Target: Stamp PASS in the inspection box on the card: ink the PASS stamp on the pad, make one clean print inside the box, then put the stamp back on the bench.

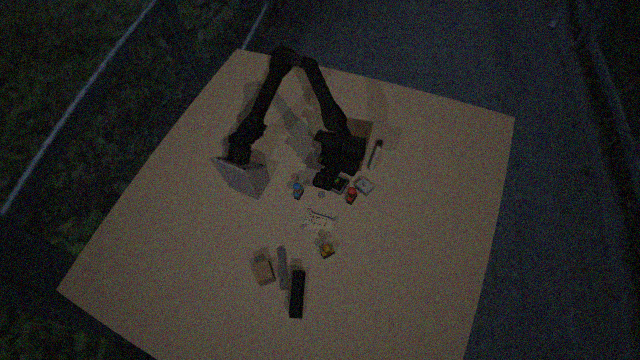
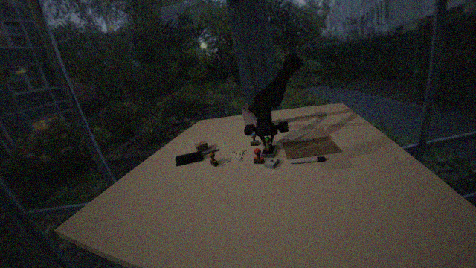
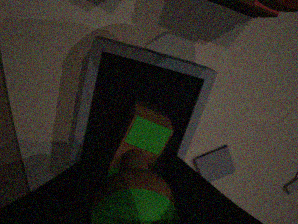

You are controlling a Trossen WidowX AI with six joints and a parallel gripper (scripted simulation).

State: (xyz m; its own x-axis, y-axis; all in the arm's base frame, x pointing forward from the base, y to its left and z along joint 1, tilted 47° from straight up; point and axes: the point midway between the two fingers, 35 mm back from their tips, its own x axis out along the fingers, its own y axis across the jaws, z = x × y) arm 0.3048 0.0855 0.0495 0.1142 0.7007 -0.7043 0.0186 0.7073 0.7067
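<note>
My gripper (image 2: 268,141) (image 3: 136,159) points down over the ink pad, shut on the green-topped stamp (image 2: 267,139) (image 3: 148,135). The stamp's wooden base with its green label is inside the outline of the black ink pad (image 3: 150,57), which has a grey rim. Whether the stamp's face touches the ink is hidden. The pale card (image 1: 320,220) (image 2: 239,154) with dark markings lies flat near the pad; its box and print cannot be made out. The stamp's lettering is not visible.
A red stamp (image 1: 351,194) (image 2: 258,155) and grey lid-like piece (image 1: 364,185) (image 2: 271,163) stand close by the pad. Also there: blue stamp (image 1: 298,190), yellow stamp (image 1: 326,249), black block (image 1: 297,294), wooden block (image 1: 263,269), grey bar (image 1: 283,267), marker (image 2: 309,160), brown board (image 2: 312,147), small grey square (image 3: 215,163).
</note>
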